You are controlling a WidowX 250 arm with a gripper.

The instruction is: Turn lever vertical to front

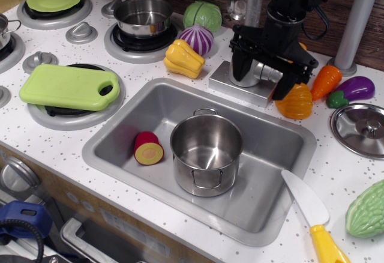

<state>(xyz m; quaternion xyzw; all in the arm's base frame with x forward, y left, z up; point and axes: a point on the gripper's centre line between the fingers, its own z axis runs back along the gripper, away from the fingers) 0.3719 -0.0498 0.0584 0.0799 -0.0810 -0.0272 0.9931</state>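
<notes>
The faucet body is a thick silver cylinder on a square base behind the sink. Its lever is a short matte-silver stub projecting to the right, toward the orange pumpkin. My black gripper hangs straight over it with its jaws spread. The left finger covers the front of the faucet body. The right finger is just past the lever's end. The lever sits between the fingers, and I see no contact with it. The lever's tip is partly hidden.
An orange pumpkin, a carrot and an eggplant lie right of the faucet. A yellow squash and a purple onion lie to its left. The sink holds a steel pot. A thick grey post stands at back right.
</notes>
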